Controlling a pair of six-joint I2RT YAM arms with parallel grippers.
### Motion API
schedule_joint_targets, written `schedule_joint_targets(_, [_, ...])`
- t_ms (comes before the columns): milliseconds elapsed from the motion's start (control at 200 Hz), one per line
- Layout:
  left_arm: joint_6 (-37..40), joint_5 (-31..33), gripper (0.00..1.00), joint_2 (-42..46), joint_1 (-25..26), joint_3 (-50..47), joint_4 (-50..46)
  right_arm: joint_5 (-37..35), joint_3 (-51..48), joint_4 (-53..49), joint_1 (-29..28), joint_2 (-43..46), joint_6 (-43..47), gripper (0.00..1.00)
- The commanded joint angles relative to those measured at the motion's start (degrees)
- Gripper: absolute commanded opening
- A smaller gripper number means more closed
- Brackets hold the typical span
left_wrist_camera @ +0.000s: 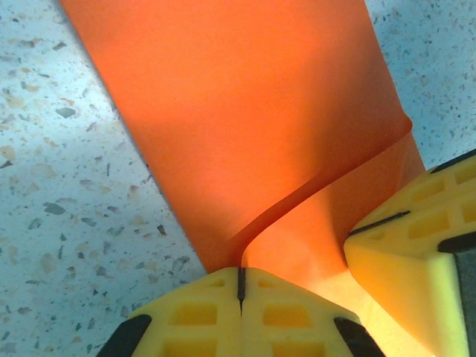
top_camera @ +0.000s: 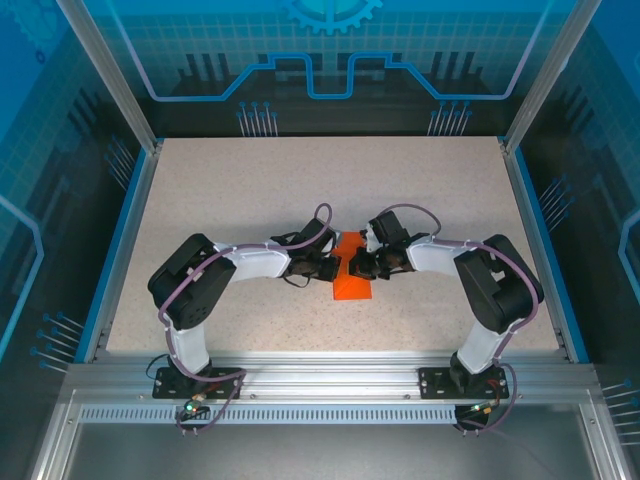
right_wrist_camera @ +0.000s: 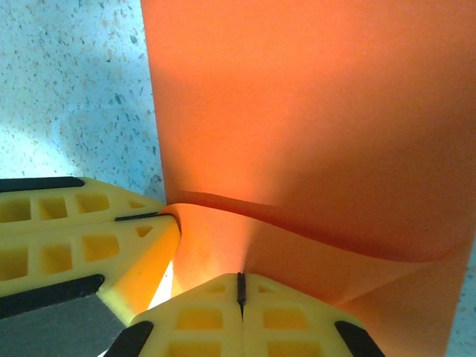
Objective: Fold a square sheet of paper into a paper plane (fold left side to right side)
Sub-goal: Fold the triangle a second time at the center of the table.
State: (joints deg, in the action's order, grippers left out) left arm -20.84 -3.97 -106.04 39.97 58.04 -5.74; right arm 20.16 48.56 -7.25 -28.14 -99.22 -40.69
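Note:
The square sheet of paper (top_camera: 352,285) lies as a narrow, folded orange shape at the table's middle, between both arms. My left gripper (top_camera: 333,268) comes at it from the left and my right gripper (top_camera: 360,265) from the right, tips nearly touching. In the left wrist view the left gripper (left_wrist_camera: 241,277) is shut, a lifted orange layer (left_wrist_camera: 297,201) running into its seam, with the right fingers (left_wrist_camera: 405,256) beside it. In the right wrist view the right gripper (right_wrist_camera: 241,284) is shut on the raised paper (right_wrist_camera: 312,149), the left fingers (right_wrist_camera: 111,245) pinching the same curled edge. The paper plane is still unfinished.
The speckled tabletop (top_camera: 250,190) stretches wide on all sides of the paper. A blue rim (top_camera: 118,250) bounds the left and right edges, with aluminium posts (top_camera: 105,70) at the back corners. The arm bases stand on the metal rail (top_camera: 320,385) in front.

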Motion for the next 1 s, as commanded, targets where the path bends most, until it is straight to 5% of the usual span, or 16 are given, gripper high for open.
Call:
schedule_joint_targets(0, [1.1,-0.1,0.0,-2.1,0.4,0.5,-3.8,-1.5,1.1,-2.8,-0.6,-1.4,1.5,0.0])
schedule_joint_targets(480, [0.4,0.6,0.0,1.6,0.4,1.0,-5.3,-4.0,-0.3,-6.8,-0.7,-2.5,1.1,0.0])
schedule_joint_targets(745, [0.0,2.2,0.18,8.9,0.1,2.4,-9.9,-4.1,-1.3,-6.8,-0.6,-2.6,1.0,0.0])
schedule_joint_targets(995, [-3.4,-9.3,0.19,12.4,0.1,-1.1,-7.9,-3.9,-0.8,-6.9,-0.8,-2.4,1.2,0.0])
